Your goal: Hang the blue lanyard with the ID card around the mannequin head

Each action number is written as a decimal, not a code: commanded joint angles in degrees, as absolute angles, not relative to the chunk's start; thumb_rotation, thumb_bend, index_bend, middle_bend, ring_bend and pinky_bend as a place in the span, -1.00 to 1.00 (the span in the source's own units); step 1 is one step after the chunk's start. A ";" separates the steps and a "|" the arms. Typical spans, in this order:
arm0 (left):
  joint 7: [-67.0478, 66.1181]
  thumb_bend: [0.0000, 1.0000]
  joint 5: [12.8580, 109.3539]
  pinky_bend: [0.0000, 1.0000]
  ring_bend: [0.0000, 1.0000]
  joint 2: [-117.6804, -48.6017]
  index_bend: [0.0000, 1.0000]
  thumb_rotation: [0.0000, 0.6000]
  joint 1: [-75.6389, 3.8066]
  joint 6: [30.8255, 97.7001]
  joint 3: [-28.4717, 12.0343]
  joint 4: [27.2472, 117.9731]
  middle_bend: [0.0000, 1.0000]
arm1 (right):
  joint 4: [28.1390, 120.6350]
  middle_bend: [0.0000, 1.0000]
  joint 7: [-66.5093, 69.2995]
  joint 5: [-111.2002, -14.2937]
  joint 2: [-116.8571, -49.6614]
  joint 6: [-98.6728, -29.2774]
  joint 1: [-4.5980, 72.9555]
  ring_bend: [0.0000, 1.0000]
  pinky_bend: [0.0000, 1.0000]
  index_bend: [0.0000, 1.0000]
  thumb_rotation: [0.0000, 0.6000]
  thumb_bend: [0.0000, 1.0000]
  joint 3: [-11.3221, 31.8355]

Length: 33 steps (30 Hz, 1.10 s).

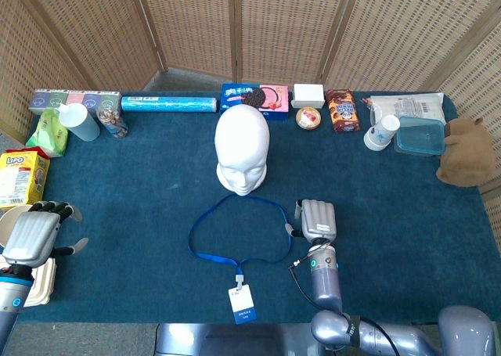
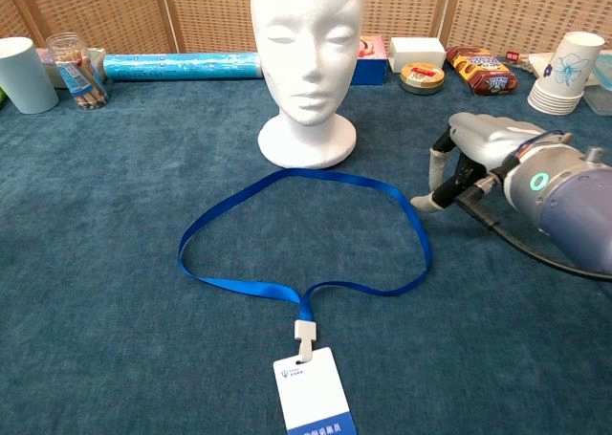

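Note:
The white mannequin head point(image 1: 243, 154) point(image 2: 307, 62) stands upright in the middle of the blue table. In front of it the blue lanyard point(image 1: 239, 228) point(image 2: 302, 232) lies flat in an open loop, its white ID card point(image 1: 242, 303) point(image 2: 315, 393) at the near edge. My right hand point(image 1: 316, 219) point(image 2: 470, 158) hovers low just right of the loop, fingers apart and pointing forward, holding nothing. My left hand point(image 1: 34, 235) sits at the far left edge, fingers spread and empty; the chest view does not show it.
Snack boxes, a blue roll point(image 1: 168, 104), a cookie box point(image 1: 254, 98), tins and paper cups point(image 1: 381, 132) line the back edge. A plastic container point(image 1: 419, 135) and brown plush point(image 1: 466, 152) are at the right. A yellow box point(image 1: 19, 176) and bowl sit at the left.

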State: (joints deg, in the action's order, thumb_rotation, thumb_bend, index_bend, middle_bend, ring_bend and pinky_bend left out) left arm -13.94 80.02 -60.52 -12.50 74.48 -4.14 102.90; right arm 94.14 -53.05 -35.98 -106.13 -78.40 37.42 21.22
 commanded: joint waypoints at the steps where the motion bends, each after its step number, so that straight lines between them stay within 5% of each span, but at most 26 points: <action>1: -13.56 -0.60 79.77 -0.41 -0.26 -60.49 -0.08 0.69 -12.56 74.30 -3.99 102.63 -0.12 | 93.17 1.00 -53.75 -35.03 -107.12 -78.74 38.57 1.00 1.00 0.05 0.51 -0.40 21.78; 33: -9.86 -0.60 78.18 -0.41 -0.26 -60.40 -0.08 0.71 -12.36 73.72 -2.95 100.02 -0.12 | 82.37 1.00 -57.19 -29.62 -112.05 -78.32 44.30 1.00 1.00 0.00 0.51 -0.41 23.00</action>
State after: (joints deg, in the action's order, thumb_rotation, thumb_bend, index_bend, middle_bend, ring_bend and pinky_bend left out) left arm -9.86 78.18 -60.40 -12.36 73.72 -2.95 100.03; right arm 82.47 -57.10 -29.72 -112.02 -78.37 44.21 22.95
